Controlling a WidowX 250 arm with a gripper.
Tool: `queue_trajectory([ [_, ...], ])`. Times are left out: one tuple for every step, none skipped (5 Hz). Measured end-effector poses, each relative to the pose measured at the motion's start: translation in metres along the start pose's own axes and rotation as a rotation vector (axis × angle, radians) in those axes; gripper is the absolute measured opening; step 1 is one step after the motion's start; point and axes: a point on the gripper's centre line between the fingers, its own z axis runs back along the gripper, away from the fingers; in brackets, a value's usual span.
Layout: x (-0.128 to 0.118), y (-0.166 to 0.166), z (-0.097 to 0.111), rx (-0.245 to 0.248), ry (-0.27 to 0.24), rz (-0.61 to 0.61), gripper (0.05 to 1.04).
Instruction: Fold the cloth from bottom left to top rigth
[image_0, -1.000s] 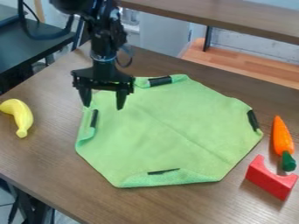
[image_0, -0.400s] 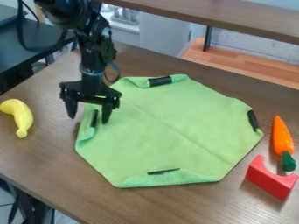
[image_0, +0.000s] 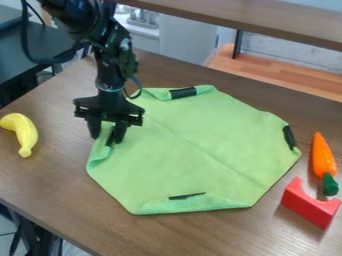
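On the brown wood-grain table (image_0: 47, 185), we see the light green fabric cloth (image_0: 194, 150) spread nearly flat, its corners turned inward so that its outline has many sides. At its left edge, we find the black two-finger gripper (image_0: 106, 139) pointing down, with a rolled part of that edge lying between the jaws. The jaws stand a moderate gap apart, neither wide nor closed together; we cannot tell whether they press on the fabric. One finger is at the outer side of the roll, the other at its inner side, over the cloth. Most of the cloth lies beyond the inner finger, towards the right and the near side of the table. We see black strips on the turned-in parts, at the far (image_0: 182, 93), right (image_0: 289, 137) and near (image_0: 187, 195) edges. Well apart to the left of the cloth lies a yellow curved banana (image_0: 23, 134). Just beside its right edge, we see an orange carrot with a green top (image_0: 322, 155) and a red block with a curved notch (image_0: 307, 206).
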Motion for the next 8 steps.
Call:
queue_trajectory([
  [-0.004, -0.003, 0.000, -0.019, 0.027, 0.020, 0.272],
  [-0.006, -0.004, 0.009, -0.027, 0.102, 0.054, 0.120],
  [0.008, -0.014, 0.031, -0.071, 0.134, 0.104, 0.066],
  [0.019, -0.036, 0.052, -0.093, 0.188, 0.131, 0.059],
  [0.018, -0.068, 0.055, -0.074, 0.212, 0.149, 0.059],
  [0.014, -0.106, 0.057, -0.052, 0.203, 0.133, 0.059],
  [0.010, -0.145, 0.063, -0.047, 0.190, 0.121, 0.059],
  [0.009, -0.178, 0.075, -0.051, 0.156, 0.130, 0.059],
])
